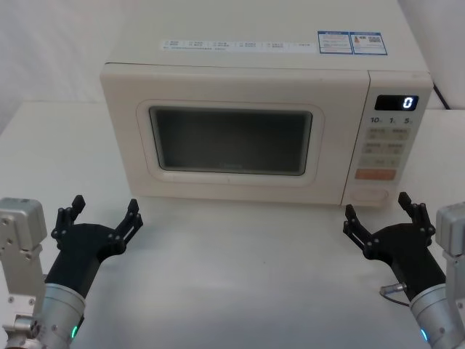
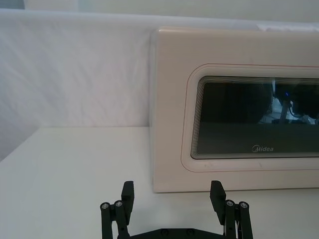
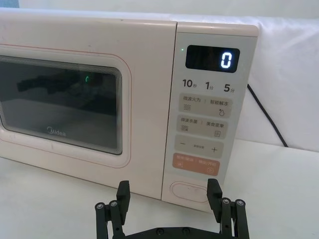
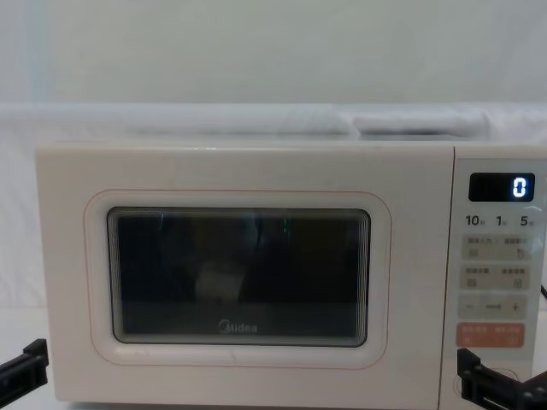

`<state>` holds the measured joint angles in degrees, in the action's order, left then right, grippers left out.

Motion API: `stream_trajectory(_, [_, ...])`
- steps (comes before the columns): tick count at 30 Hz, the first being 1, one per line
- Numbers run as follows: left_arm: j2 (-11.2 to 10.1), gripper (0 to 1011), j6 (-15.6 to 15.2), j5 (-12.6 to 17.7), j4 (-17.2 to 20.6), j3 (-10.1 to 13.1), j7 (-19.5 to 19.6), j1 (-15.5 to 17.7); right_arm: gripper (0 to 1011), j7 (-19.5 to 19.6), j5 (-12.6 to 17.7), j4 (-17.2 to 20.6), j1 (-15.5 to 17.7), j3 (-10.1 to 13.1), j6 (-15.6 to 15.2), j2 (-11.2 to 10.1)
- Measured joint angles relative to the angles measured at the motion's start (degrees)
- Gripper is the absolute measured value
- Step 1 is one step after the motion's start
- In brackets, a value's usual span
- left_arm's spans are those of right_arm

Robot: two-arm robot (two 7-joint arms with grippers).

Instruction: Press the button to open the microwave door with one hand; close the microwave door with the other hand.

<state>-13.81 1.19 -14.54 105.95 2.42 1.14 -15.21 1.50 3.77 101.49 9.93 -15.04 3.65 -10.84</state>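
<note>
Right tool [image 1: 385, 216] hanging over the desk [image 1: 240, 269] with fingers spread wide, nothing held, just in front of the button [image 3: 190, 190] at the bottom of the control panel [image 1: 387, 142]. Left tool [image 1: 104, 216] same deal, open and empty, near the door's [image 1: 229, 138] left corner. Door shut flush, display [image 3: 213, 59] reading 0.

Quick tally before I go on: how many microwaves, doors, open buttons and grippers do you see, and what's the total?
Microwave: 1
Door, closed: 1
Oval open button: 1
Grippers: 2, left gripper and right gripper, both open over the table in front
Total: 5
</note>
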Motion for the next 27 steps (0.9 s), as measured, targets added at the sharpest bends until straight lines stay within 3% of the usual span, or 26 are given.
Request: stream_trajectory(27, [0.00, 1001, 0.00, 0.00, 0.00, 0.00, -0.01, 0.00, 996, 0.00, 0.00, 0.00, 0.00, 0.00, 0.00, 0.00])
